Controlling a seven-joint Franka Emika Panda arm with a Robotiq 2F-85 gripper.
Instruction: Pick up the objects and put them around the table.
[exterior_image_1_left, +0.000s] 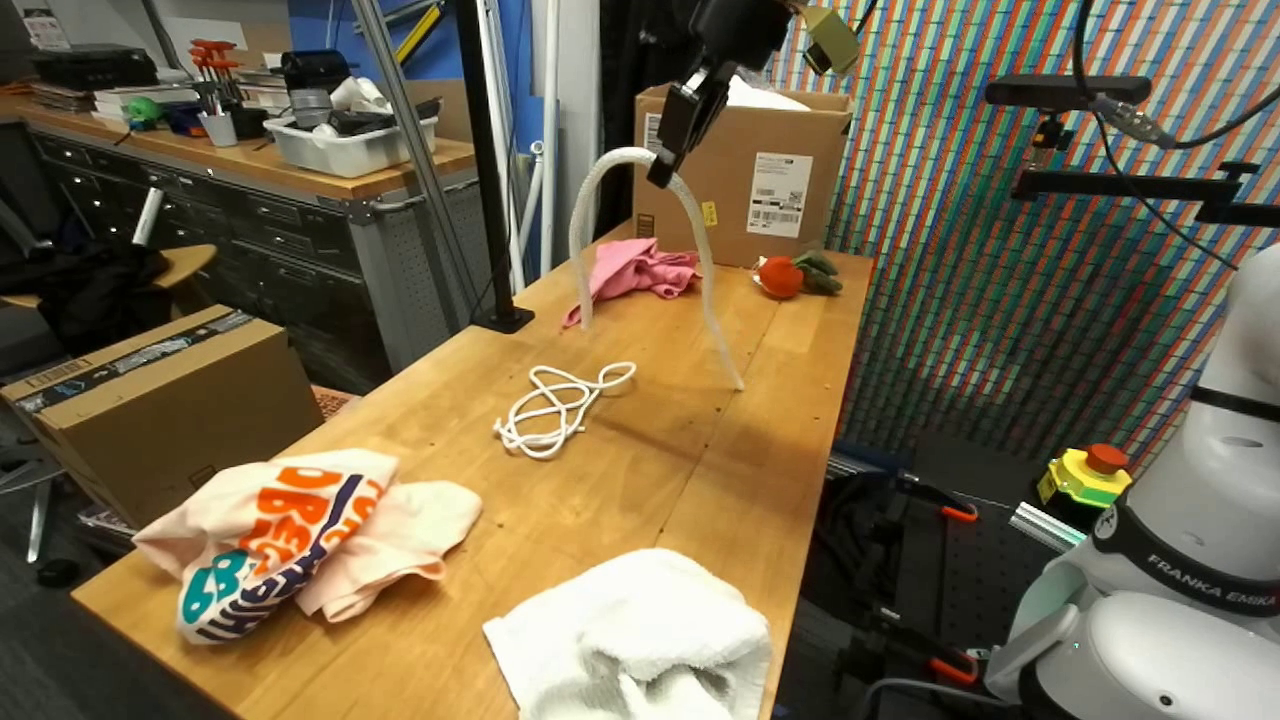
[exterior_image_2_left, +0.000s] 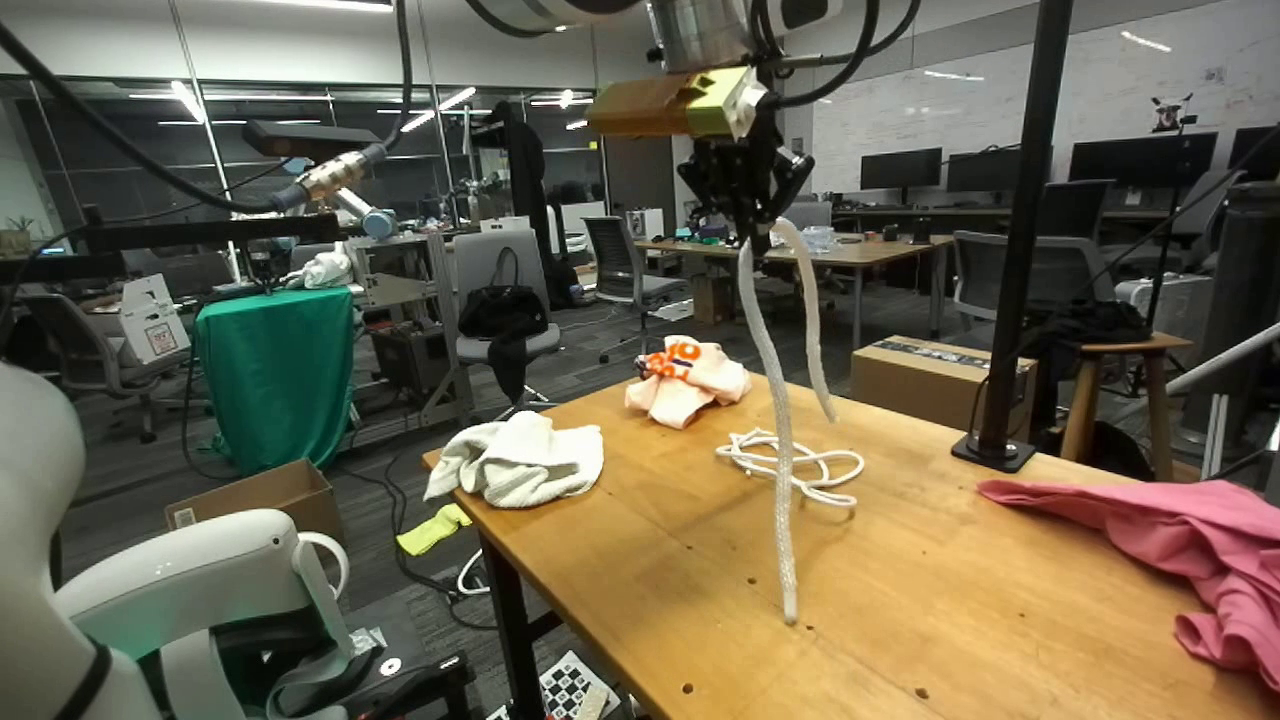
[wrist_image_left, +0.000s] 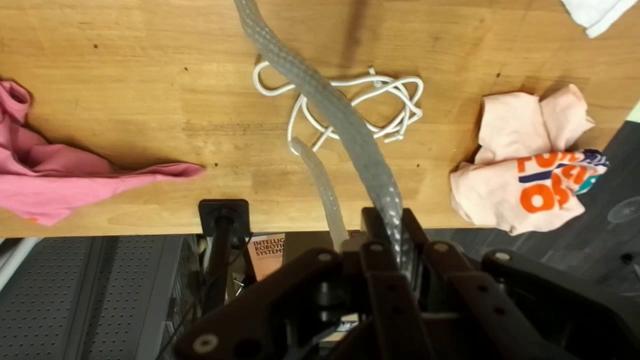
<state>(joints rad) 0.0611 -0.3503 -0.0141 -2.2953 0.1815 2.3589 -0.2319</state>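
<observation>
Gripper (wrist_image_left: 391, 215) pinches braided white sleeve (exterior_image_2_left: 776, 390) near its crown; ends hang toward butcher-block tabletop (exterior_image_2_left: 650, 540), contact unclear. Arch roughly crosswise to tabletop length, overlapping white cord (wrist_image_left: 397, 87) in wrist view. Likely next: set-down beside cord.

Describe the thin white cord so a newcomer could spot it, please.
On the long wooden table, look between the pink cloth and the peach printed cloth. The thin white cord lies there in tangled loops, unlike the thicker whitish strip held by the end effector.
</observation>
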